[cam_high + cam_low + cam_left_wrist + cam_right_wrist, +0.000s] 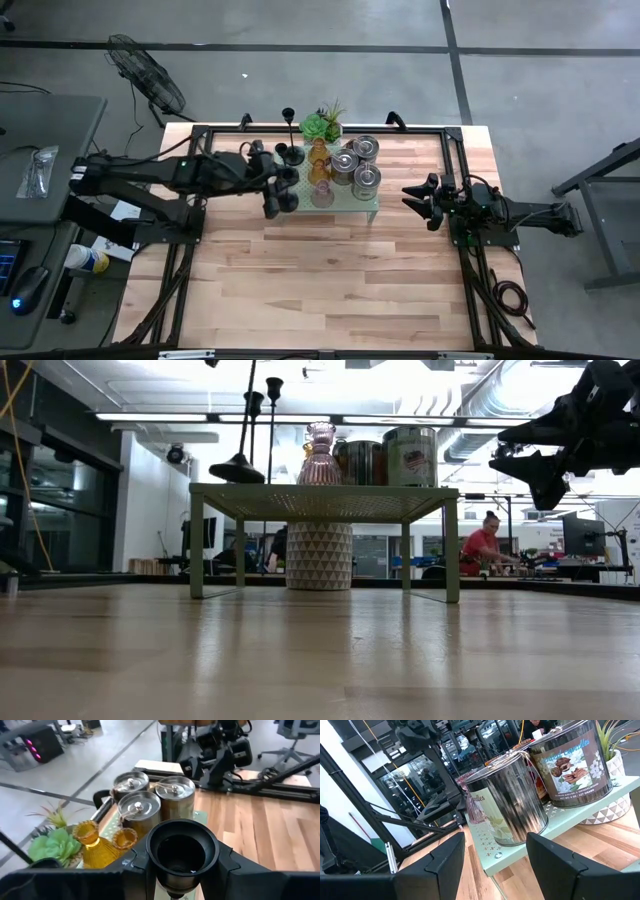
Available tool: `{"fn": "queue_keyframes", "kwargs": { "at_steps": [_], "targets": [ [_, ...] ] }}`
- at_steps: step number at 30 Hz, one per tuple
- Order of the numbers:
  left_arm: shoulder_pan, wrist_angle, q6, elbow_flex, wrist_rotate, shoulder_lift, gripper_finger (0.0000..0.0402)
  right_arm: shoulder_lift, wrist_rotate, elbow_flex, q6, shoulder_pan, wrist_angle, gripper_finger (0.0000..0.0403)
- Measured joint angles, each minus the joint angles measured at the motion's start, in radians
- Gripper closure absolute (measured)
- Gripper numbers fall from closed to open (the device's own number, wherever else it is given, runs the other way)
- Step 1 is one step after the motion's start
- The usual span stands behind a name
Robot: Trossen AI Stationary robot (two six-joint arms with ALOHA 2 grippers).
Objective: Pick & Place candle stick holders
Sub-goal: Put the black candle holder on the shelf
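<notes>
Clamped between the left gripper's fingers, a black candle stick holder shows a wide round cup, held up beside the pale green stand's left edge. On that stand sit three silvery cylindrical holders and amber-orange glass ones. Right gripper hovers open, empty, right of the stand.

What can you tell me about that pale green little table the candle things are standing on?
The pale green stand is a low, flat-topped platform of what looks like painted metal, its top dotted with small perforations, on thin straight legs. It stands level on the wooden table. On it are three silvery tins, amber glass holders, a pinkish glass one and black holders. A potted plant sits behind it.
</notes>
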Motion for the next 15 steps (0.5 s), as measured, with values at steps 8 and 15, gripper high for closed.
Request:
{"fn": "queue_keyframes", "kwargs": {
  "at_steps": [8,15],
  "targets": [
    [0.012,0.029,0.014,0.0,0.006,0.027,0.0298,0.0,0.0,0.0,0.0,0.0,0.0,0.0197],
    [0.025,0.03,0.01,0.0,-0.01,0.031,0.0297,0.0,0.0,0.0,0.0,0.0,0.0,0.0197]
  ]
}}
